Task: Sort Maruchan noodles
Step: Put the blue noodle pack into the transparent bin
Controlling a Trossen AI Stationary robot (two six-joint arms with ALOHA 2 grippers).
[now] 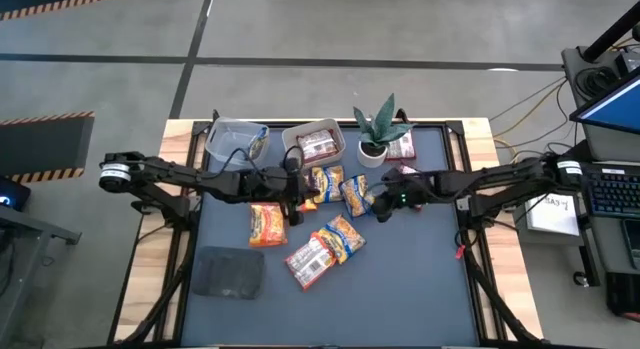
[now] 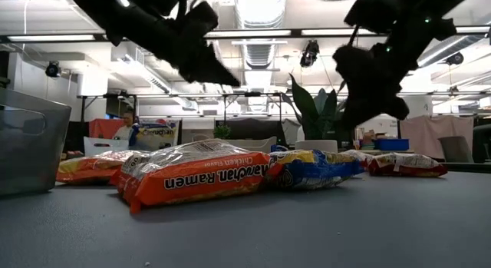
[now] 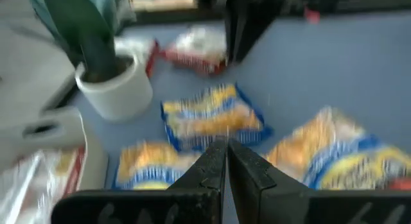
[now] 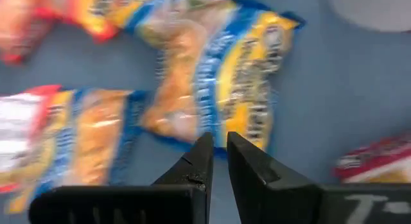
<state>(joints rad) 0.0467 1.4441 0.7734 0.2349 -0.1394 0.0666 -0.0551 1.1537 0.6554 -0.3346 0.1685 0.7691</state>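
Observation:
Several Maruchan packets lie flat on the dark mat. An orange one (image 1: pixel 267 225) lies left of centre. Blue-yellow ones lie at centre (image 1: pixel 328 179), (image 1: pixel 356 194), (image 1: pixel 343 237), and a red-white one (image 1: pixel 308 261) lies nearer. Another red-white packet (image 1: pixel 318 144) lies in a white tub, and one (image 1: pixel 400 147) lies behind the plant pot. My left gripper (image 1: pixel 300 196) (image 3: pixel 226 147) is shut and empty above the centre packets. My right gripper (image 1: pixel 378 207) (image 4: pixel 218 139) is also shut and empty, over a blue-yellow packet (image 4: pixel 218 76). In the low view both hang clear of the table.
A clear tub and a white tub stand at the far edge. A potted plant (image 1: pixel 377 134) in a white pot stands right of them. A dark grey pad (image 1: pixel 230 272) lies near the left front. Bare mat (image 1: pixel 420 279) shows at the near right.

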